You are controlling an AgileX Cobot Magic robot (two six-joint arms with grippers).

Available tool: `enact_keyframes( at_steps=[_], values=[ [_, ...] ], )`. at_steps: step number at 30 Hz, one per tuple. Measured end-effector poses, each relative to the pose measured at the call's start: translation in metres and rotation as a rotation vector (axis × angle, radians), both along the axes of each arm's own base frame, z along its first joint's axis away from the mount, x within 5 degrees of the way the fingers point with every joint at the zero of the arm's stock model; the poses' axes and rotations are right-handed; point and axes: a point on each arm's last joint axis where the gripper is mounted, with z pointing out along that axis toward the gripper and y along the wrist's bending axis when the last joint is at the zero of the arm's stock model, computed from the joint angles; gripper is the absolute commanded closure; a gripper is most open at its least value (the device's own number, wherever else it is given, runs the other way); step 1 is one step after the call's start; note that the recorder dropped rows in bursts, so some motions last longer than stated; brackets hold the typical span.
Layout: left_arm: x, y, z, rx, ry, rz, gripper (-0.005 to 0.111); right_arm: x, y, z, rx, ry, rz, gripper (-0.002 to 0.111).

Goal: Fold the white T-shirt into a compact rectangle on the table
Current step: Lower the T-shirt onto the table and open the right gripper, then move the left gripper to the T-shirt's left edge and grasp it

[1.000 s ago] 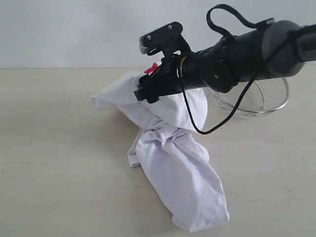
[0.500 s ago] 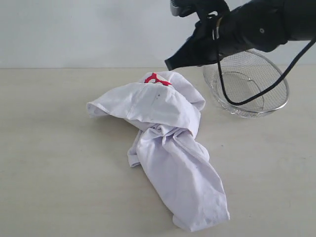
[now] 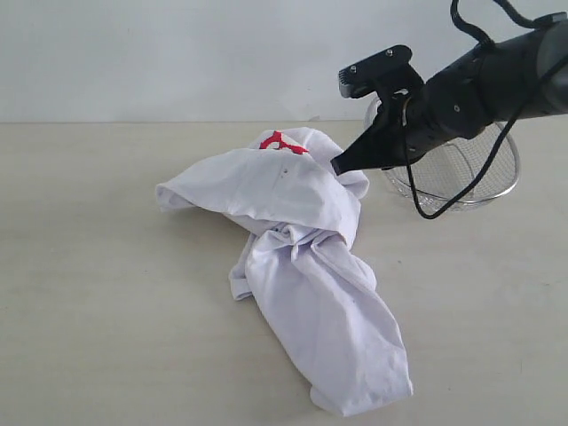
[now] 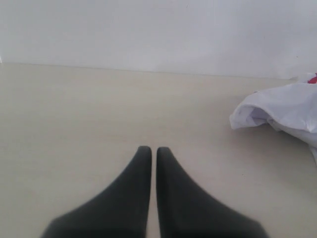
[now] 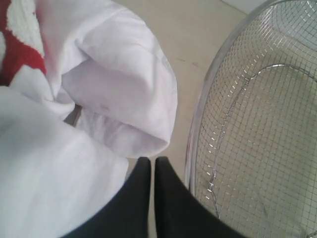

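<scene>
- The white T-shirt (image 3: 302, 266) lies crumpled on the counter (image 3: 106, 311), with a twist in its middle. One bunched part is at the far side and one long part comes toward the near edge.
- Its sleeves and neck are hard to make out in the folds. Only a small piece of the red lettering (image 3: 282, 142) shows on top, and the rest is hidden.
- The wire-mesh basket (image 3: 479, 177) stands just beside the far part of the T-shirt. The right arm hides a part of its rim.
- The right end effector (image 3: 337, 166) has its jaws pressed together, with no cloth between the tips. It points at the T-shirt's far fold, on the basket's side. I cannot tell if the tip touches the cloth.
- The left end effector (image 4: 149, 151) shows only in its wrist view, closed and holding nothing. It is apart from the T-shirt, with bare counter between them, and there the picture edge cuts the T-shirt off.
</scene>
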Motion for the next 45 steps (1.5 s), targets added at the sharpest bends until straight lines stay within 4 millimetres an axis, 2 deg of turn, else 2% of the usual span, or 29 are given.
enact_keyframes(
  at_steps=[9, 14, 17, 21, 26, 30, 35, 38, 41, 45],
  values=[
    [0.001, 0.0, 0.004, 0.0, -0.039, 0.001, 0.102, 0.001, 0.002, -0.006, 0.013, 0.01, 0.008, 0.109],
    [0.001, 0.001, 0.027, -0.085, -0.308, 0.013, 0.102, 0.005, 0.004, -0.019, 0.014, 0.013, 0.027, 0.109],
    [0.0, 0.002, 0.035, -0.174, -0.403, 0.019, 0.102, 0.011, 0.006, -0.028, 0.011, 0.024, 0.027, 0.109],
    [0.004, 0.001, 0.04, -0.272, -0.351, 0.01, 0.102, 0.022, 0.007, -0.039, -0.003, 0.06, 0.019, 0.109],
    [0.018, -0.005, 0.05, -0.305, -0.227, -0.065, 0.102, 0.036, 0.009, -0.04, -0.018, 0.074, 0.009, 0.109],
    [0.039, -0.016, 0.067, -0.271, -0.122, -0.161, 0.102, 0.046, 0.002, -0.034, -0.022, 0.064, -0.014, 0.109],
    [0.08, -0.038, 0.09, -0.208, 0.004, -0.274, 0.102, 0.055, -0.028, -0.033, -0.027, 0.066, -0.08, 0.109],
    [0.106, -0.049, 0.092, -0.192, 0.083, -0.295, 0.102, 0.057, -0.052, -0.035, -0.03, 0.078, -0.131, 0.109],
    [0.132, -0.058, 0.085, -0.178, 0.168, -0.291, 0.102, 0.058, -0.067, -0.036, -0.031, 0.08, -0.163, 0.109],
    [0.155, -0.065, 0.077, -0.171, 0.234, -0.285, 0.102, 0.058, -0.071, -0.036, -0.029, 0.082, -0.173, 0.109]
  ],
)
